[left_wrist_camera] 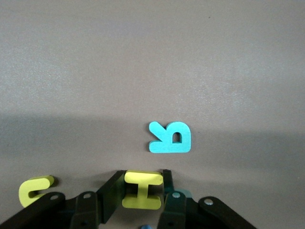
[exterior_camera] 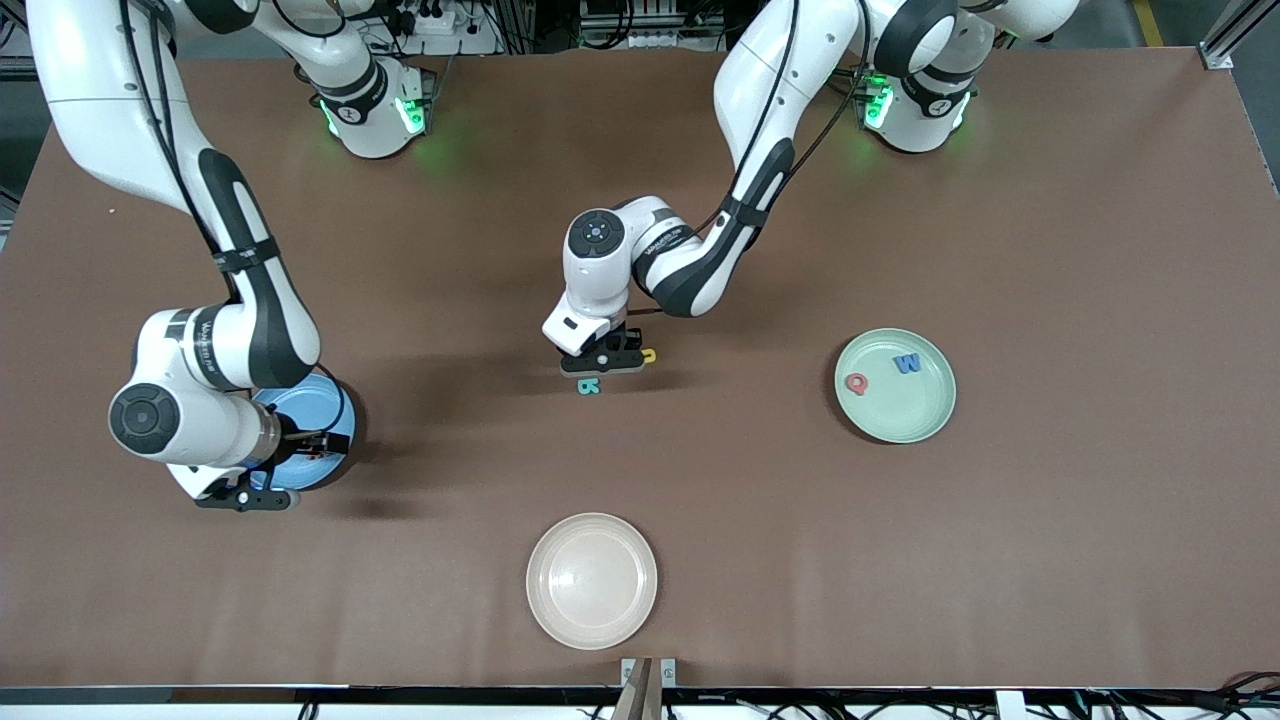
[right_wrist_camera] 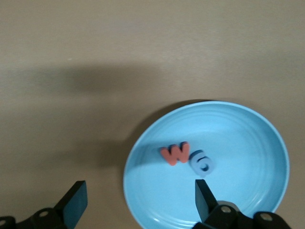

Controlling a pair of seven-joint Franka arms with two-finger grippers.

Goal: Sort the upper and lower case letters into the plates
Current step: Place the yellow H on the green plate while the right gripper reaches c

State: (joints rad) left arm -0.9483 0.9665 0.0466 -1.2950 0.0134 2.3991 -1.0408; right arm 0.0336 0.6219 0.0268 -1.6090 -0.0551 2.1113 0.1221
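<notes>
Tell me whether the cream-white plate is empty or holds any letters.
Empty. The cream-white plate shows only its bare inside in the front view; no letter lies in it.

Mid-bench, under the left gripper [left_wrist_camera: 143,191]: several letters, H [left_wrist_camera: 142,190] between the jaws, R [left_wrist_camera: 170,138] just beside, nearer the front camera. Toward the left arm's end, plate [exterior_camera: 895,386] holding two letters (well apart from the middle cluster).

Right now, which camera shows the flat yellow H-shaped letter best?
The left wrist view: the flat yellow H-shaped letter sits clamped between the left gripper's dark fingers. In the front view that gripper hides it; the right wrist view does not show it.
</notes>
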